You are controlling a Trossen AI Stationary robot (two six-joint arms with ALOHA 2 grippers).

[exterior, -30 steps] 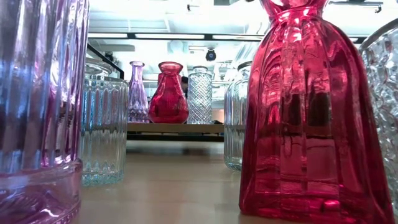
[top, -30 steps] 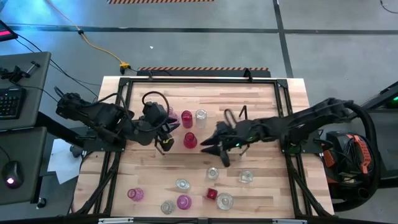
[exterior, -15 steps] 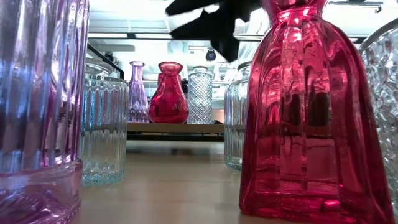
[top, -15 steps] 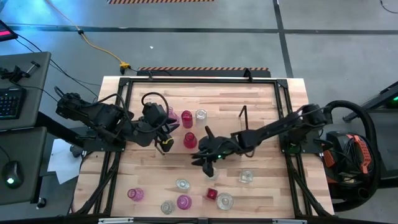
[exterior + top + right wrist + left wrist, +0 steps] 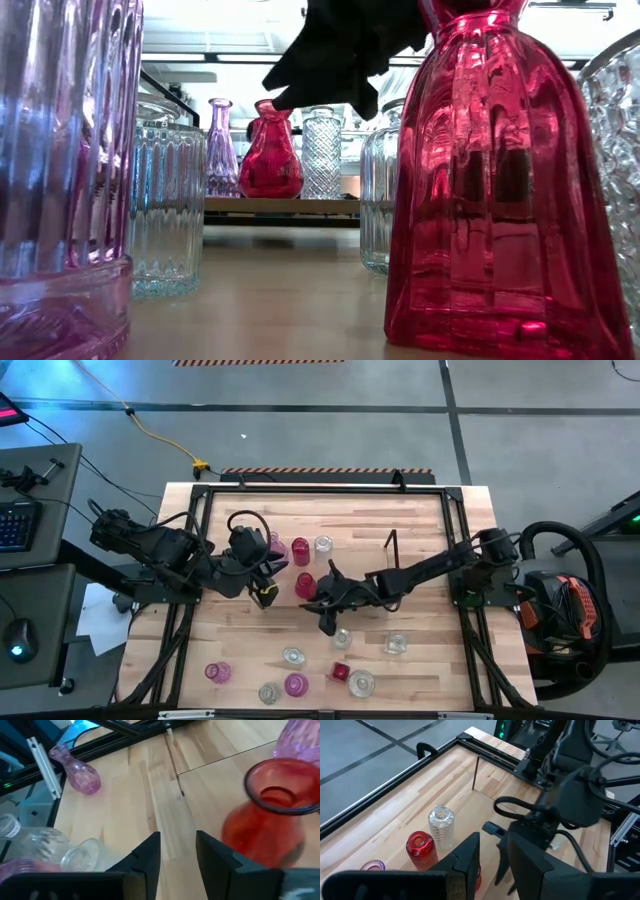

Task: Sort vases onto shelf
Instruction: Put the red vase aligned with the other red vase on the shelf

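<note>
Approach step: your right gripper [image 5: 322, 616], fingers apart and empty, hangs beside the red vase [image 5: 305, 585]; next, centre and close on it.

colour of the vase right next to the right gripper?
Red glass: the vase beside the right gripper, whose fingers are open. Shows best in the right wrist view.

Three vases [image 5: 300, 550] stand in a row on the shelf [image 5: 350, 545], a fourth [image 5: 306, 585] just before them; the rest [image 5: 295, 682] cluster along the bench's [image 5: 420, 680] front edge.
</note>
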